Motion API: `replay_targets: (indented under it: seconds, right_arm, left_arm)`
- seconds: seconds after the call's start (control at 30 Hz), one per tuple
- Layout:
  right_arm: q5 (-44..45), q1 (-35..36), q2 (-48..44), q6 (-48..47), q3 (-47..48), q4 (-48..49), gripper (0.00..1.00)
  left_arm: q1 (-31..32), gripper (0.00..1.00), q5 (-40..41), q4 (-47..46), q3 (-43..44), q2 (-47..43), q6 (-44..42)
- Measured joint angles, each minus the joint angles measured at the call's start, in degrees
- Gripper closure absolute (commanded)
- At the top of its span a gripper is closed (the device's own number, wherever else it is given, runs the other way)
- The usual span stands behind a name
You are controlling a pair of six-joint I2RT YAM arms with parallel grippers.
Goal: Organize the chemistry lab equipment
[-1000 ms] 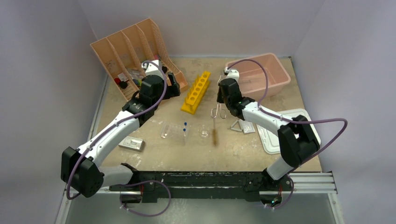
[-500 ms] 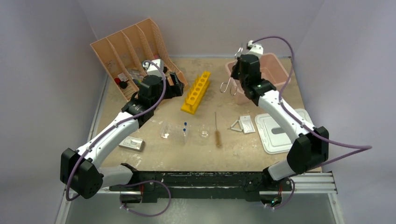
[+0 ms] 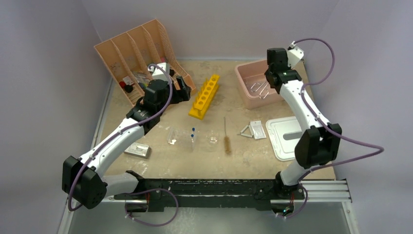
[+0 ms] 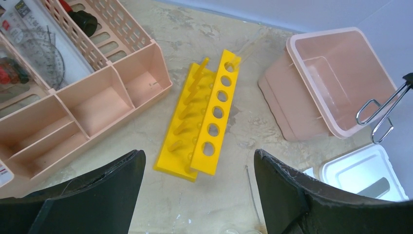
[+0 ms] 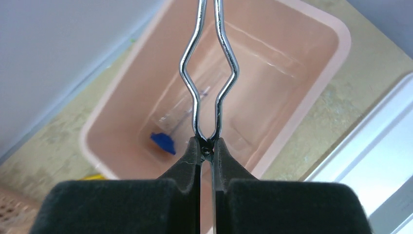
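Right gripper (image 5: 207, 146): 2 fingers pressed together, pinching the middle pivot of the metal tongs (image 5: 208, 73).
Metal tongs: held over the open pink tub (image 3: 246, 100) at the far right of the table (image 3: 160, 163). Both arms run out from the pads toward the tub's inside. Contact with the tub floor: cannot tell.
Tub contents: 1 small blue item (image 5: 163, 142) on the floor.
Left gripper (image 4: 198, 156): fingers spread wide, nothing between them. It hovers just beside the right end of the peach organizer (image 3: 127, 48), with the yellow test-tube rack (image 3: 204, 95) just to its right.
White lid (image 3: 287, 139): flat on the table, on the near side of the tub.
Wire triangle (image 3: 245, 130) and white packet (image 3: 258, 130): side by side, just left of the lid.
Wooden-handled brush (image 3: 226, 139): centre of the table, lying near to far.
Blue-tipped pipettes (image 3: 192, 132): left of the brush.
Clear rectangular item (image 3: 173, 136): just left of the pipettes.
Silver blister sheet (image 3: 137, 150): near left, beside the left arm.
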State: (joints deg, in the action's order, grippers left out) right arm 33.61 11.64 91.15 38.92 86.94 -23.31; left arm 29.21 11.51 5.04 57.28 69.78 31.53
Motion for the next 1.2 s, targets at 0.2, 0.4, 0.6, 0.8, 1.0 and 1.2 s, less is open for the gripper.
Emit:
replay_targets:
  seconds: [0.2, 0.4, 0.6, 0.8, 1.0, 1.2]
  right_arm:
    - [4.0, -0.7, 10.4, 6.4, 5.1, -4.5, 1.0]
    - [5.5, -0.8, 18.8, 14.1, 12.1, -9.7, 1.0]
    - [6.1, -1.6, 21.3, 21.8, 12.4, -15.0, 1.0]
    - [5.3, -3.9, 25.3, 27.8, 14.7, -18.9, 1.0]
    - [4.3, -4.7, 28.0, 31.1, 15.8, -20.4, 1.0]
    - [4.2, -4.9, 29.3, 34.0, 18.0, -22.6, 1.0]
  left_arm:
    - [0.0, 0.19, 2.4, 0.7, 0.0, 0.0, 0.0]
    - [0.0, 0.19, 3.7, 2.7, 0.0, -0.4, -0.2]
    - [0.0, 0.18, 5.0, 3.7, -0.5, -1.5, -0.7]
    - [-0.1, 0.18, 5.6, 4.2, -0.5, -1.6, -1.2]
    - [-0.3, 0.18, 6.5, 5.1, -0.5, -1.5, -2.2]
    - [-0.7, 0.18, 7.3, 5.8, -0.5, -1.4, -2.7]
